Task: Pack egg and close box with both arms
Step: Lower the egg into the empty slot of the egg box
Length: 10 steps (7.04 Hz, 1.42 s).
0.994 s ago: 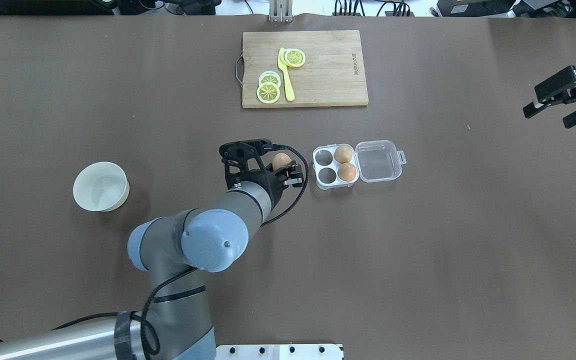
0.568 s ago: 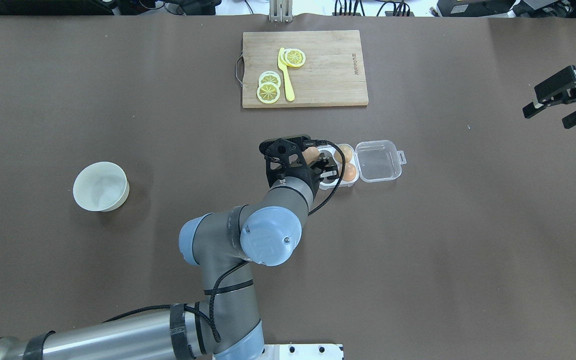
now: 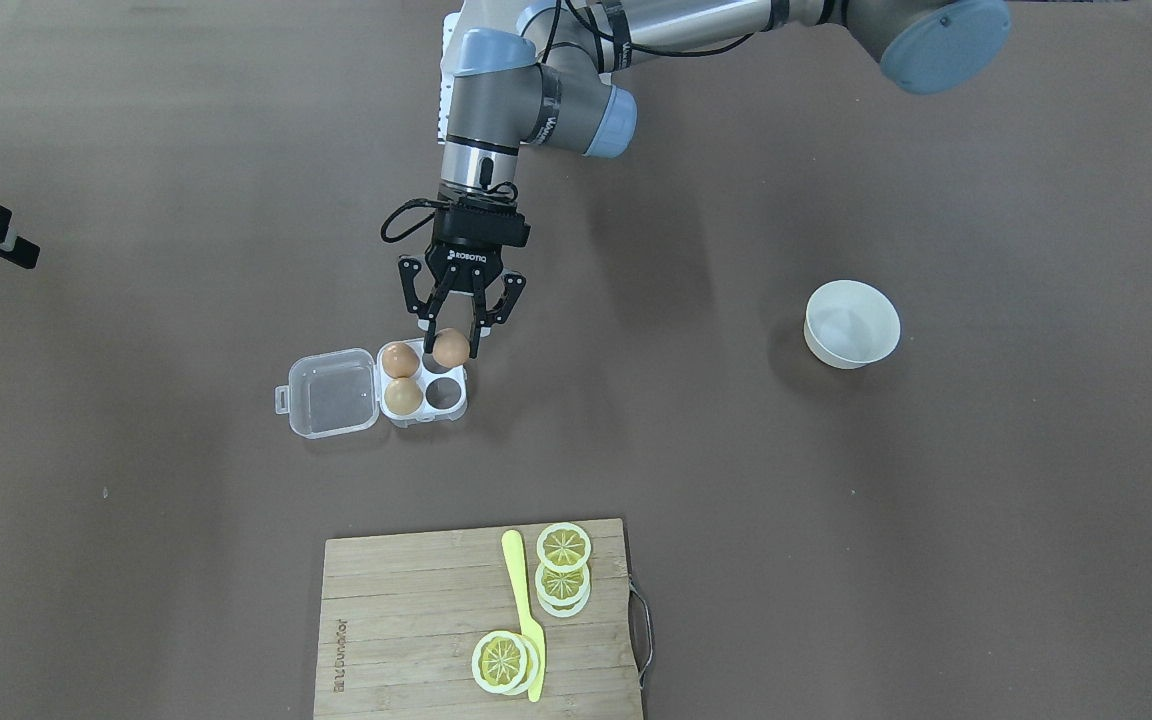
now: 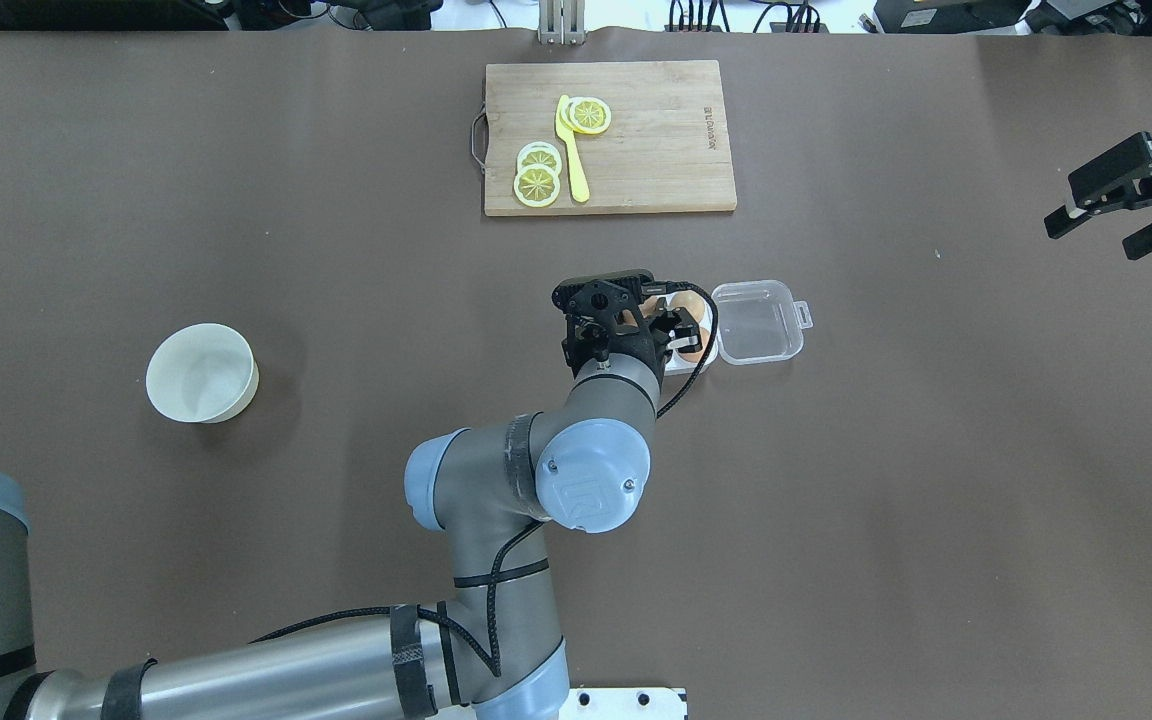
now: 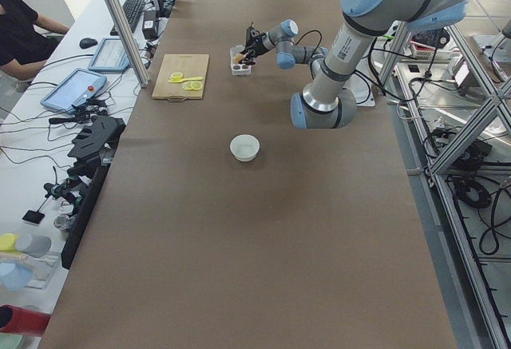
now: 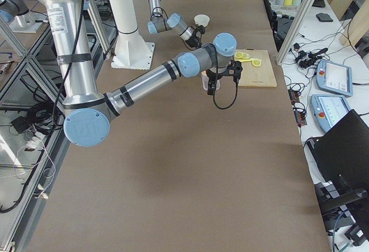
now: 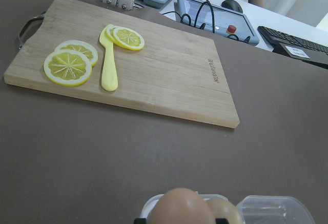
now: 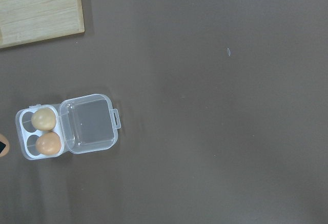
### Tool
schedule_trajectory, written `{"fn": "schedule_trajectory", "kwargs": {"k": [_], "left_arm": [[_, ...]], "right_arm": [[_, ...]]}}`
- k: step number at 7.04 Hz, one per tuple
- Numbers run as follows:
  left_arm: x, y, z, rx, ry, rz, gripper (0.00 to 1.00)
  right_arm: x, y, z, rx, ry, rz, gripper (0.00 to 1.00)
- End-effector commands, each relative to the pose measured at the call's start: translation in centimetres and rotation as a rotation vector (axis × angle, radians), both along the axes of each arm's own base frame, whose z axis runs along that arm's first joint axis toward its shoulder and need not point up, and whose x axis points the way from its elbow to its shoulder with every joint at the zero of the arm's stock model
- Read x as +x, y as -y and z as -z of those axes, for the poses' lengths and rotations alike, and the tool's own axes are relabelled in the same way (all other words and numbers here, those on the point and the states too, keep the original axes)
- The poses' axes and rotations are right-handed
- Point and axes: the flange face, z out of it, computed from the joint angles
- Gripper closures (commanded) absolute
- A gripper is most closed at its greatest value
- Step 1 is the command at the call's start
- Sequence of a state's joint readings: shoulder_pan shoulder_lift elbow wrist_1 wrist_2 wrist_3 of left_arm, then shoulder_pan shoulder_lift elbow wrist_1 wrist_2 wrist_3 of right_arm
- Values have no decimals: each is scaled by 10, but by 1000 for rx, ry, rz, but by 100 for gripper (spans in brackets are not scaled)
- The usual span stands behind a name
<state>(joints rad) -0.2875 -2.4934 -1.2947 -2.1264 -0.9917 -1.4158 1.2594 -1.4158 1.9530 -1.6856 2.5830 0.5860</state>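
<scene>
My left gripper point(image 3: 451, 345) is shut on an orange-brown egg point(image 3: 451, 347) and holds it just above the box's empty cell nearest my base. The clear box point(image 3: 456, 405) lies open with its lid point(image 3: 333, 393) flat beside it. Two eggs point(image 3: 398, 359) point(image 3: 402, 396) fill the lid-side cells, and two cells show empty. In the left wrist view the held egg point(image 7: 184, 208) fills the bottom edge over the box point(image 7: 269, 209). In the overhead view the wrist hides part of the box point(image 4: 756, 320). My right gripper point(image 4: 1101, 228) is open and empty at the far right.
A wooden cutting board point(image 4: 656, 140) with lemon slices point(image 4: 537, 185) and a yellow knife point(image 4: 573, 150) lies beyond the box. A white bowl point(image 4: 202, 372) stands at the left. The right wrist view shows the box point(image 8: 87, 126) from above.
My left arm has moved right with the egg, from left of the box to over it. The right arm has not moved.
</scene>
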Motion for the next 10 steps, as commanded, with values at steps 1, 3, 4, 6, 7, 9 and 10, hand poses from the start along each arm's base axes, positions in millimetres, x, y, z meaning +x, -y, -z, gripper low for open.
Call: {"fn": "schedule_trajectory", "kwargs": {"k": [1,3,4,6,7,9,10], "left_arm": [[14,8,5,1,21,23,100],[20,15,9,1,31,35,100],[18,21,8,-1,35,43,100],[21,21,10,-1,35,40,100],[22,22,8,-3,39,41,100],[21,27,5,-5,47,48,100],[22,30,3,-7,53,51,100]], "right_arm": [[0,0,0,-4,5,3,0],[0,-1,1,-1,7,3,0],[0,-1,1,-3,7,3,0],[-1,-1,2,-15,10,-3,0],[0,0,2,-17,10,-5,0],[0,-1,2,-18,11,-4,0],[-1,-1,2,-17,11,-4,0]]}}
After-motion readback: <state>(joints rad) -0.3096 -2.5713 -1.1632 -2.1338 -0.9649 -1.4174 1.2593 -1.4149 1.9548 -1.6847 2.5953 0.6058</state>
